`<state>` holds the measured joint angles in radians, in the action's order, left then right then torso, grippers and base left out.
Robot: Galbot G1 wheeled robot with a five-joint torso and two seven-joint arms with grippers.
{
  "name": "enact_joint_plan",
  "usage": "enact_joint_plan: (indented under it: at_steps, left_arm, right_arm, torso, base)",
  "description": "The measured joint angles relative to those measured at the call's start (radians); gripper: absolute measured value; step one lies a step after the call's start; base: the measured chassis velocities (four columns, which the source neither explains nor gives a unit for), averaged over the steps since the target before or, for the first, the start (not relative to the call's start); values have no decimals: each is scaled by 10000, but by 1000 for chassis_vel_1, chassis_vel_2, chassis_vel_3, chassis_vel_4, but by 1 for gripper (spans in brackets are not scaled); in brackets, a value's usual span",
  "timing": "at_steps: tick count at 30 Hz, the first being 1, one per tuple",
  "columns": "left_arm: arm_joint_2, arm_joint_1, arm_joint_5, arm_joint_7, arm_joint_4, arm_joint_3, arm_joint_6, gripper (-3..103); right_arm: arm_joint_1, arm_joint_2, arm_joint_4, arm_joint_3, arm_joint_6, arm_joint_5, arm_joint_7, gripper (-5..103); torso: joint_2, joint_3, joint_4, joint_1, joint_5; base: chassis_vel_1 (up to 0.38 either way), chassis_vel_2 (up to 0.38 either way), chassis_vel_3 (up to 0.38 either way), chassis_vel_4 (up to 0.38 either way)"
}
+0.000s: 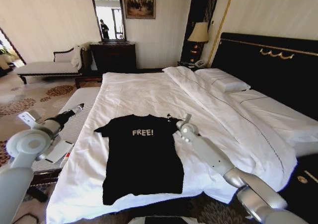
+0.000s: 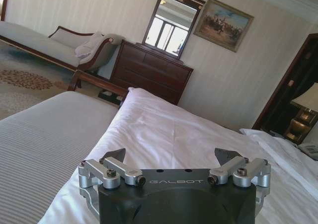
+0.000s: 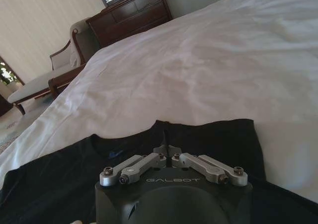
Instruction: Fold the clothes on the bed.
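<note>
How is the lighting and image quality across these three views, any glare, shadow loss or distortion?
Head view: wide-angle bending at the edges, daylight blows out the mirror, yet the black T-shirt on the bed keeps its lettering readable. Left wrist view: evenly lit, left gripper sharp. Right wrist view: the shirt goes nearly featureless black around the right gripper.

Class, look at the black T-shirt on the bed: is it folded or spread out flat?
Spread out flat. The black T-shirt lies face up on the bed, both sleeves out and its FREE! lettering showing; no fold visible.
</note>
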<state>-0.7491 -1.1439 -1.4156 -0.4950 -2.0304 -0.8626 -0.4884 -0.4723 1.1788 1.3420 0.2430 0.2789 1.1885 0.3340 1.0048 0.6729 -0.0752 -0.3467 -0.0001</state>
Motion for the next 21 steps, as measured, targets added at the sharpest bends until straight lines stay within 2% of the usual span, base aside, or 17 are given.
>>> enact_joint_plan:
  at_steps: [2, 4, 9, 14, 17, 19, 20, 21]
  left_arm:
    - [-11, 28, 13, 1, 40, 0, 5, 100]
    - [-12, 29, 19, 1, 48, 0, 6, 100]
    - [-25, 52, 86, 18, 151, 28, 13, 100]
    - [-64, 65, 230, 43, 219, 119, 15, 100]
    - [-137, -28, 484, 131, 346, 256, 37, 100]
    - [-145, -34, 478, 134, 376, 269, 36, 100]
    - [-171, -37, 306, 131, 514, 311, -20, 100]
    - [-206, -36, 100, 105, 639, 343, -87, 100]
  right_arm:
    - [84, 435, -262, 341, -12, -231, -4, 0]
    - [111, 520, -328, 392, -18, -257, -6, 0]
    - [396, 1236, -1433, 708, -213, -772, -190, 0]
    - [424, 1389, -1747, 721, -275, -1149, -215, -2]
    - [330, 1339, -1528, 651, -328, -1066, -249, 14]
    - [310, 1313, -1441, 625, -340, -1043, -254, 14]
    - [208, 1138, -934, 429, -467, -1023, -343, 25]
    - [130, 964, -496, 203, -560, -973, -432, 30]
  torso:
    - [0, 1, 0, -1, -1]
    - [0, 0, 0, -1, -1]
    - [0, 0, 1, 0, -1]
    - [0, 0, -2, -1, 0]
    - [-1, 1, -1, -1, 1]
    - [0, 1, 0, -1, 1]
    - [0, 0, 3, 0, 1]
    - [0, 0, 2, 0, 1]
  base:
    - [0, 0, 0, 0]
    - [0, 0, 0, 0]
    - [0, 0, 0, 0]
    - [0, 0, 0, 0]
    - [0, 0, 0, 0]
    - [0, 0, 0, 0]
    - [0, 0, 0, 0]
    - [0, 0, 0, 0]
